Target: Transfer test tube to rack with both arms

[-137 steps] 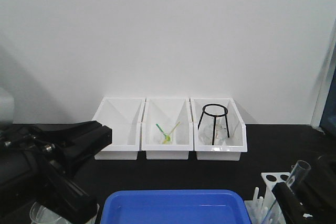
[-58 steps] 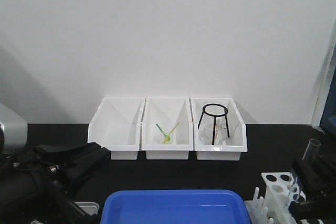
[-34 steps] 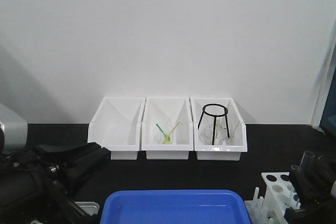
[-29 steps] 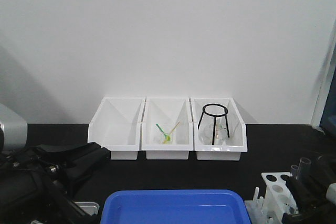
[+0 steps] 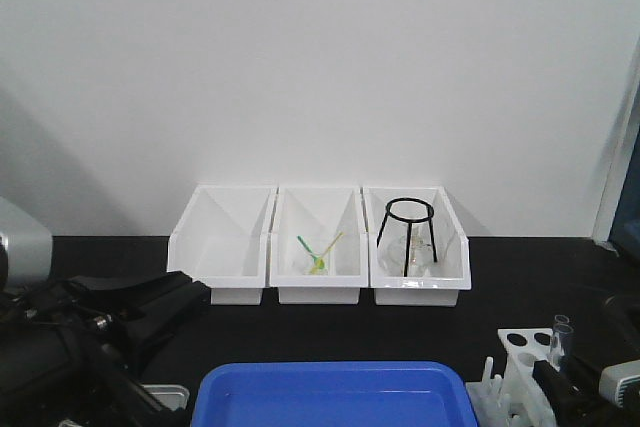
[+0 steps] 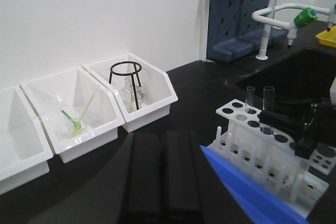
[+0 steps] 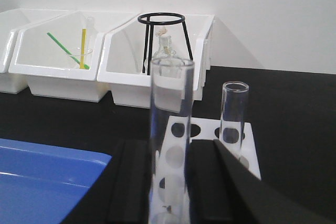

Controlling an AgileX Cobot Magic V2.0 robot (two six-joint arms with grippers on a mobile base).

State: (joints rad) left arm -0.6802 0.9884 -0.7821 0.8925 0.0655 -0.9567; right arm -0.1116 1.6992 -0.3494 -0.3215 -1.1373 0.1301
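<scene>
Black bench; right gripper holding test tube upright in rack.

Legible text: none, no lettering, labels, brand marks, numbers or signs readable on any object in any view

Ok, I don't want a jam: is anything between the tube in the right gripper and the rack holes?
Nothing visible. The test tube stands upright in the right gripper, at the rack holes. A second tube sits in a neighbouring hole, beside it and apart. The held tube's bottom end is hidden.
</scene>
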